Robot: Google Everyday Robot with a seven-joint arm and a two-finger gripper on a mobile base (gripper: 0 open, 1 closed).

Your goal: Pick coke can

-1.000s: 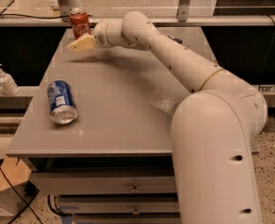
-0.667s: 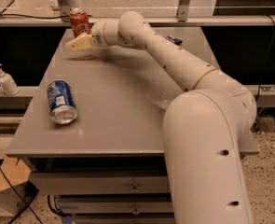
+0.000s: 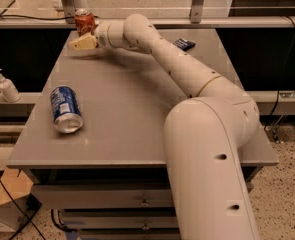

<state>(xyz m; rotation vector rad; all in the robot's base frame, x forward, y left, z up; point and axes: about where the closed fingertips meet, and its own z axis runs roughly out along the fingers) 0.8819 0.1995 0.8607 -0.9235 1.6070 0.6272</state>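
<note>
Camera view: the coke can is seen standing upright at the far left corner of the grey surface, close to the back edge. The hand is found just in front of it, on the near side, its tan tip turned towards the left edge of the surface. Whether the hand is touching the can cannot be told, and how far the hand is open cannot be told either; nothing is seen lifted in it. The white arm is stretched across the surface from the lower right up to that corner.

Against the frame from a second ago, the hand is now placed a touch further left and nearer the can, and the thick lower part of the arm has been swung leftwards. The can has been left where it stood. The blue and white can is unchanged as well, lying on its side near the left front of the surface, well apart from the hand.

On writing: the red can's lettering cannot be read here, and the print on the blue can's white panel is likewise not legible. A small dark flat thing is noted beyond the arm, and a pump bottle on a ledge to the left.
</note>
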